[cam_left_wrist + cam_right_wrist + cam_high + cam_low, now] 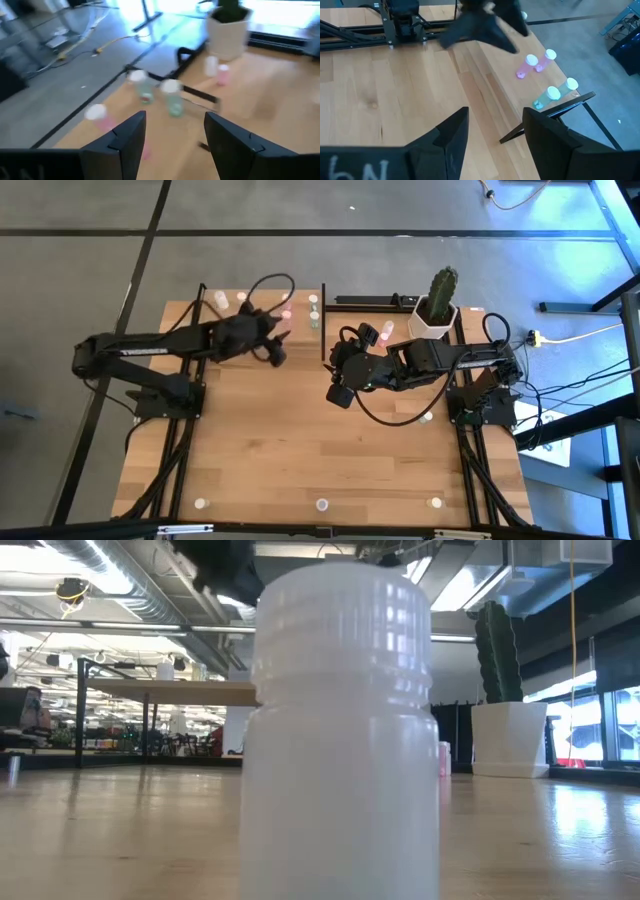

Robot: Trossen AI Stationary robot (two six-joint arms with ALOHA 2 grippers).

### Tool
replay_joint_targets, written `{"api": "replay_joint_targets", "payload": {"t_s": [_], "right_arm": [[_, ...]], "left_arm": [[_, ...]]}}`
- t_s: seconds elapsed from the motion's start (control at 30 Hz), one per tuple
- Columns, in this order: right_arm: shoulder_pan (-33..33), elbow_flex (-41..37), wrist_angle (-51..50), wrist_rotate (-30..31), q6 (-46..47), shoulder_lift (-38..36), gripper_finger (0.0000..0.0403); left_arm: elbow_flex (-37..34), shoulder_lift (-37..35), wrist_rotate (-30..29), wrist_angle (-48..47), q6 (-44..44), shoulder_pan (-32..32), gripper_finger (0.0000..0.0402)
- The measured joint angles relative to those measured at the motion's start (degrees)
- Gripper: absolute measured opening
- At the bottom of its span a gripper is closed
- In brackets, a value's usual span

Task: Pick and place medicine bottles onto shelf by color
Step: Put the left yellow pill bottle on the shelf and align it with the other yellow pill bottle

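Low view: you are seeing one white bottle (340, 730) filling it.
Wrist views: left pincer (172, 132) and right pincer (492, 132) are gaping, empty.
Shelf (262, 315): pink bottles (534, 65) and green bottles (559, 92) are standing there.
Room: grey floor is surrounding your desk (300, 450).

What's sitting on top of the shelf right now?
On the light-wood shelf: two pink bottles and two pale green bottles, standing upright. The left arm covers part of the board, so anything beneath it is unseen.

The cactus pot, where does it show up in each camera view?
High view: the cactus pot stands at the table's far edge, right of centre.
Low view: right side, behind the big white bottle.
Left wrist view: top, right of centre.
Right wrist view: not in it.
Shared landmark: the green bottles.
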Motion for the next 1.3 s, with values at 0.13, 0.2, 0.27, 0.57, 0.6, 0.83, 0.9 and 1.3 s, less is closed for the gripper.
{"api": "replay_joint_targets", "payload": {"t_s": [0.13,0.2,0.27,0.57,0.6,0.83,0.9,1.3], "right_arm": [[0.0,0.0,0.0,0.0,0.0,0.0,0.0188],[-0.02,0.0,0.0,0.02,0.0,0.0,0.0188],[0.0,0.0,0.0,0.0,0.0,0.0,0.0188],[0.0,0.0,0.02,0.0,0.0,0.0,0.0188],[-0.02,0.0,0.02,0.0,0.0,0.0,0.0188],[-0.01,0.0,0.02,0.0,0.0,0.0,0.0188],[0.0,0.0,0.02,0.0,0.0,0.0,0.0188],[0.0,0.0,0.02,0.0,0.0,0.0,0.0188]], "left_arm": [[0.0,-3.27,0.45,-5.68,-0.95,-5.65,0.0195],[0.0,-4.46,0.45,-8.65,-3.13,-8.35,0.0195],[0.0,-5.3,0.48,-12.31,-6.56,-10.91,0.0196],[0.0,-6.26,2.08,-30.1,-28.25,-19.57,0.0272],[0.0,-6.41,3.66,-31.57,-29.58,-20.59,0.028],[0.0,-6.45,20.98,-34.79,-31.58,-28.12,0.0301],[0.0,-6.45,23.91,-35.29,-32.14,-30.65,0.0301],[0.0,-5.91,28.61,-36.24,-41.04,-52.37,0.0302]]}}
